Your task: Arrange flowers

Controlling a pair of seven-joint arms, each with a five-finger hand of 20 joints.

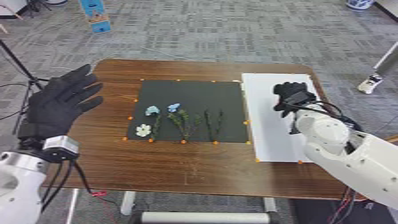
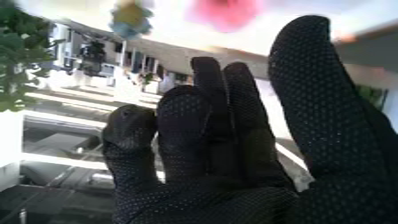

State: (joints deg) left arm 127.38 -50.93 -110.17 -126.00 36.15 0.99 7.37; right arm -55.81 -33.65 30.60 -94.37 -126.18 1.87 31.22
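Released at two o'clock on the tabletop, the right robot hand could scatter the green stems by sweeping too low towards eight o'clock.

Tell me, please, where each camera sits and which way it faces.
Head view: on the robot's head, looking forward and down at the table and its flowers; both arms, the left hand and the right hand show.
Right wrist view: on the right arm's wrist, looking along its own gloved fingers, past them to green leaves.
Shared: the right hand.
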